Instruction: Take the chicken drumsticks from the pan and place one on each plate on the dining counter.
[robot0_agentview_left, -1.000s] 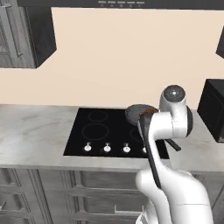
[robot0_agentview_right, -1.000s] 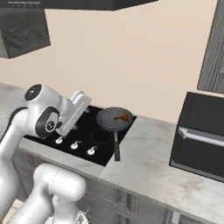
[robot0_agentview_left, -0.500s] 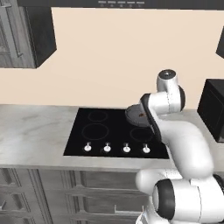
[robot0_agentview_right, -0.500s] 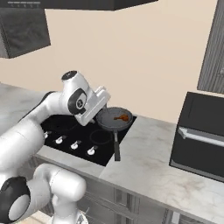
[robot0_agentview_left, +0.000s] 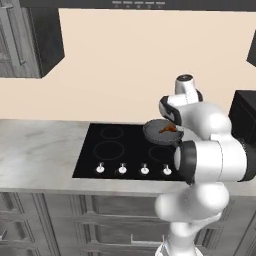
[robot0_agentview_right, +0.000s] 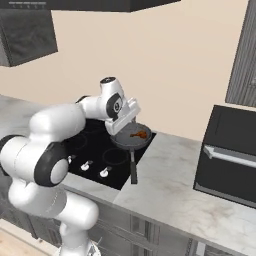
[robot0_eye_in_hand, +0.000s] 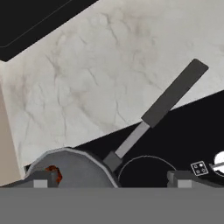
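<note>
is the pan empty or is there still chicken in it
Not empty. Orange-brown chicken lies inside the pan on the cooktop. Whether it is one drumstick or two, cannot tell. The open gripper holds nothing.

Grey marbled worktop (robot0_agentview_right: 172, 175) runs along the beige wall, with a black glass cooktop (robot0_agentview_left: 117, 150) set into it. The pan (robot0_agentview_right: 131, 138) sits on the cooktop directly below the tool, its handle (robot0_eye_in_hand: 170, 96) reaching out over the stone. A black box-shaped appliance (robot0_agentview_right: 231, 155) stands on the worktop, well apart from the tool.
</note>
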